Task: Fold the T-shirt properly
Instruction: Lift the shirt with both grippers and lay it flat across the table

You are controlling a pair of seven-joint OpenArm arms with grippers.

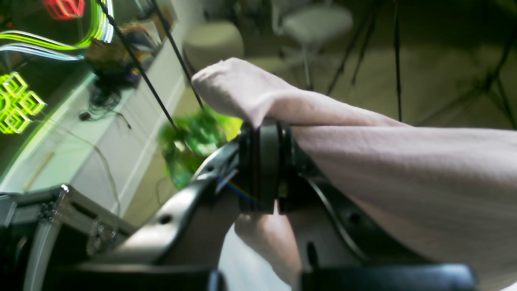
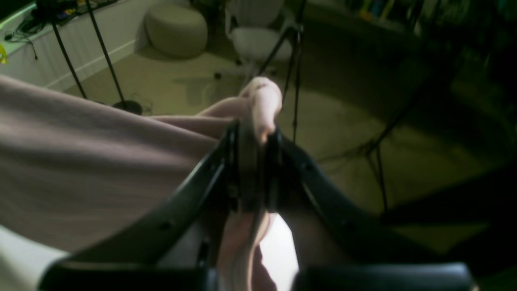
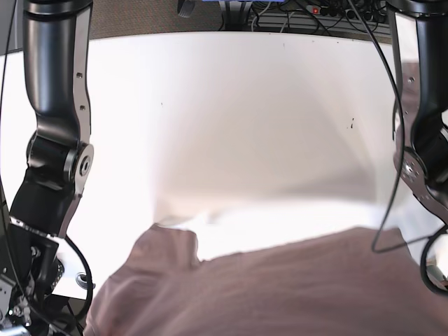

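Note:
The pale pink T-shirt (image 3: 280, 287) hangs lifted at the bottom of the base view, close to the camera, above the white table (image 3: 245, 119). My left gripper (image 1: 266, 165) is shut on a bunched fold of the shirt (image 1: 404, 169), which spreads off to the right in the left wrist view. My right gripper (image 2: 254, 169) is shut on another bunched edge of the shirt (image 2: 101, 169), which spreads to the left in the right wrist view. Both grippers are raised off the table. In the base view they are out of the picture and only the two arms show.
The right arm (image 3: 59, 140) stands at the base view's left edge and the left arm (image 3: 420, 140) at its right edge. Cables and a power strip (image 3: 315, 14) lie past the table's far edge. A metal case (image 1: 60, 218) shows low in the left wrist view.

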